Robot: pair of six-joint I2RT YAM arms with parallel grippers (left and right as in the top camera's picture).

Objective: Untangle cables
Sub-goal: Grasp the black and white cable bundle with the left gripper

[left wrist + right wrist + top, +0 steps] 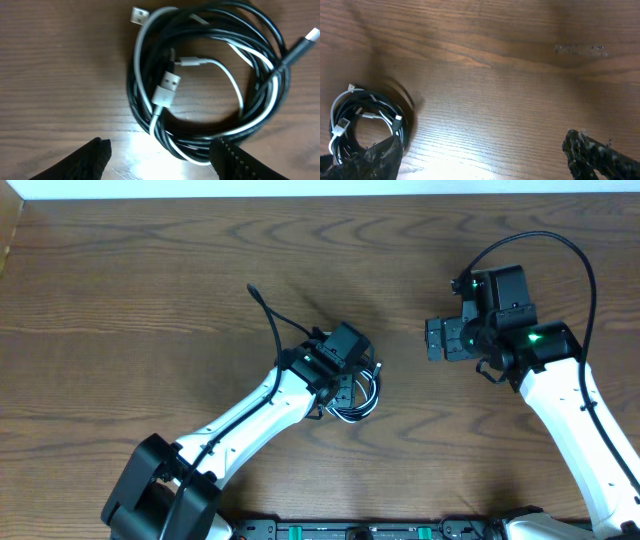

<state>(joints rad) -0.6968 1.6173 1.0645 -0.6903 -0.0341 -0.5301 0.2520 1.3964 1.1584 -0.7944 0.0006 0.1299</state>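
A coil of tangled black and white cables [205, 85] lies on the wooden table, with white USB plugs across its middle. In the overhead view the coil [358, 395] is partly hidden under my left gripper [343, 385]. In the left wrist view the left gripper [160, 157] is open, its fingers set either side of the coil's near edge, with nothing between them. My right gripper [436, 339] is open and empty, to the right of the coil. The coil also shows at the lower left of the right wrist view [365, 125].
A thicker black cable [272, 320] runs from the left arm toward the table's middle. The right arm's own cable [560, 250] loops above it. The table's far edge [300, 198] is at the top.
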